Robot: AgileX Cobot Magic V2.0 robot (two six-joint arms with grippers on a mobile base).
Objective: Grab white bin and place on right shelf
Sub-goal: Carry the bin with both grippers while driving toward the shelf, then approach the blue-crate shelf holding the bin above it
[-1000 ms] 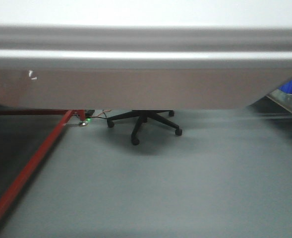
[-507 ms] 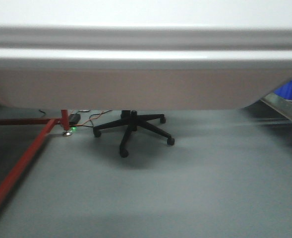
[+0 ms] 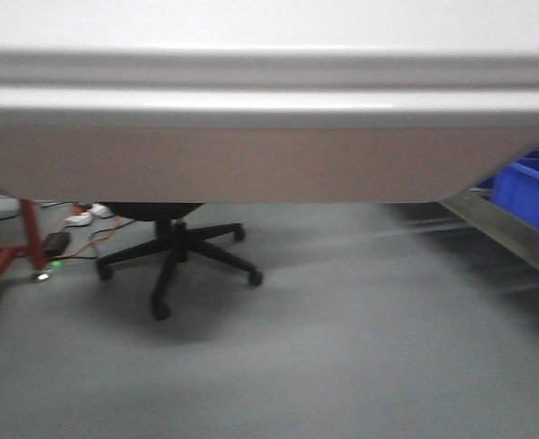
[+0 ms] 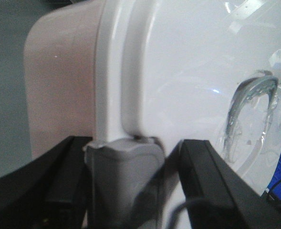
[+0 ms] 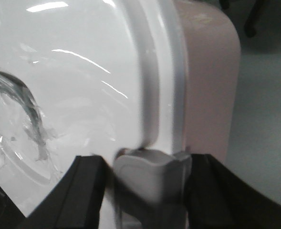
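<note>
Over grey floor (image 3: 342, 347) and an office chair (image 3: 173, 256), you hold the white bin (image 3: 269, 155) aloft. The left gripper (image 4: 133, 148) and right gripper (image 5: 145, 164) each clamp a grey end latch (image 4: 123, 176) (keeping it level), with the right shelf (image 3: 507, 233) near.

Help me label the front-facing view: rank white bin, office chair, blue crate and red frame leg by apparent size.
1. white bin, nearest the camera
2. office chair
3. blue crate, cut off at the edge, so unsure
4. red frame leg
</note>
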